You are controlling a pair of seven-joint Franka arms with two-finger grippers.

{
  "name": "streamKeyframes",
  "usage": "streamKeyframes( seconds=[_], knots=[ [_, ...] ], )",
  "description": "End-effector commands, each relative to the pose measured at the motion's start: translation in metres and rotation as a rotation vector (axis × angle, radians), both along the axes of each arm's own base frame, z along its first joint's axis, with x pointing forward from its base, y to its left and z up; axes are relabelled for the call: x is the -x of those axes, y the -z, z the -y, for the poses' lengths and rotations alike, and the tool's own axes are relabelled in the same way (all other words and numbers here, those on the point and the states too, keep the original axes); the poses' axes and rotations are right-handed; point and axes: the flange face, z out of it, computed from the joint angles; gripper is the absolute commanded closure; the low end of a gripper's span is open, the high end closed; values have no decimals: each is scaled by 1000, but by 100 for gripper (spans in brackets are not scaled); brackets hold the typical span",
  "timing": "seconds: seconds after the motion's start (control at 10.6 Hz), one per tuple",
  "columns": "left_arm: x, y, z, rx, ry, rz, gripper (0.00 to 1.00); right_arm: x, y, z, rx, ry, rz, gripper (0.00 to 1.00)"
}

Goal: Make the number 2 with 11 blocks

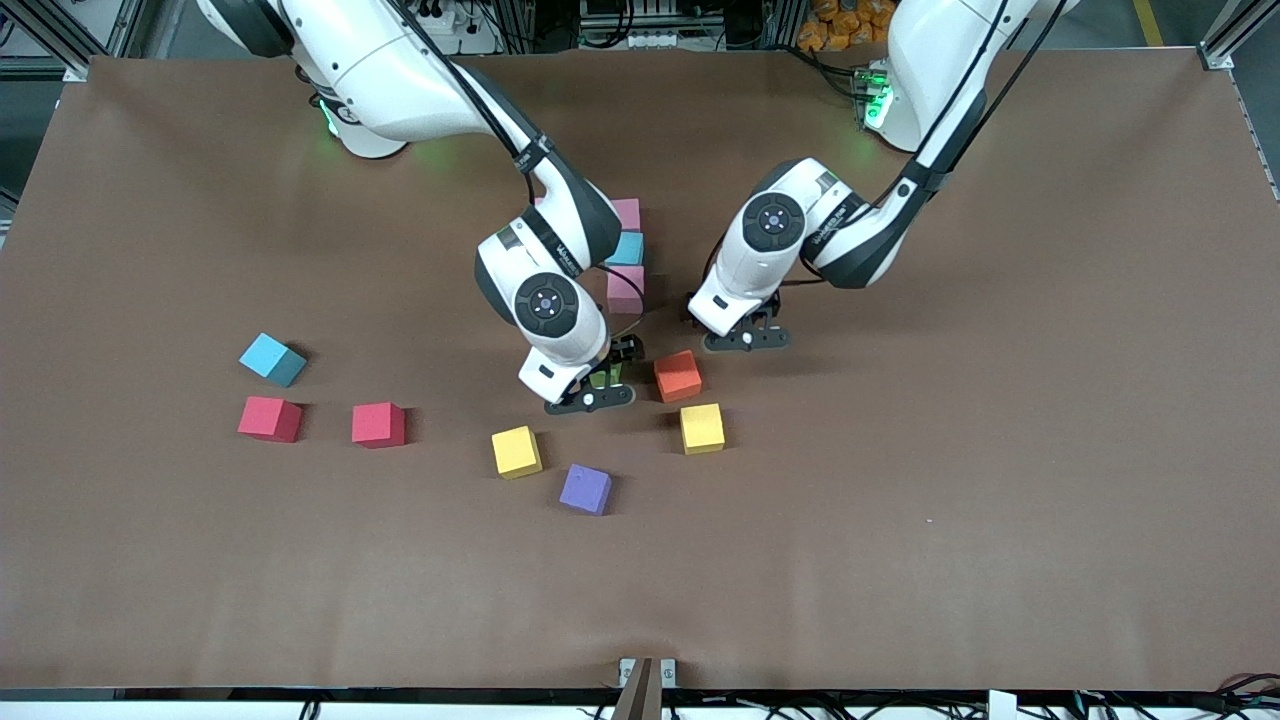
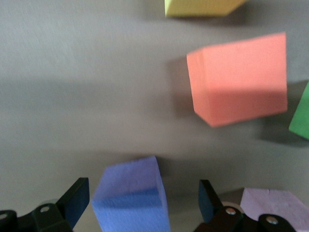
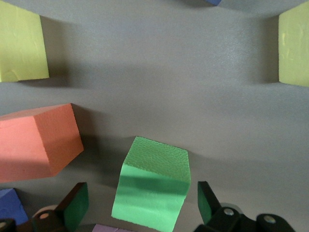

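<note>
The right end effector (image 1: pixel 592 385) is spread around the green block (image 3: pixel 152 189). The left end effector (image 1: pixel 745 330) is spread around the blue block (image 2: pixel 131 195), orange block (image 1: pixel 677 375) at its 7 o'clock.

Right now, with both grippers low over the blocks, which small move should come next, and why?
Probably lower the right gripper over the green block: its open fingers stand on either side of the block, beside the orange block. The left gripper, also open, straddles a blue block and could be lowered likewise.
</note>
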Motion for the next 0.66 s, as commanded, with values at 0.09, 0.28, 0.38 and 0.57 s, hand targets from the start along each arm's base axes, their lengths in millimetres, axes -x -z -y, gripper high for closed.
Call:
streamKeyframes(
  seconds=[0.09, 0.28, 0.38, 0.57],
  knots=[
    [28, -5, -12, -26, -55, -10, 0, 5, 15, 5, 29, 5, 0, 0],
    [32, 1, -14, -21, -54, -10, 1, 5, 22, 12, 43, 54, -14, 0],
    [35, 5, -14, -7, -60, 1, 1, 6, 23, 13, 42, 97, -22, 0],
    [40, 7, -10, -5, -82, 0, 2, 7, 22, 8, 36, 131, -11, 0]
  ],
)
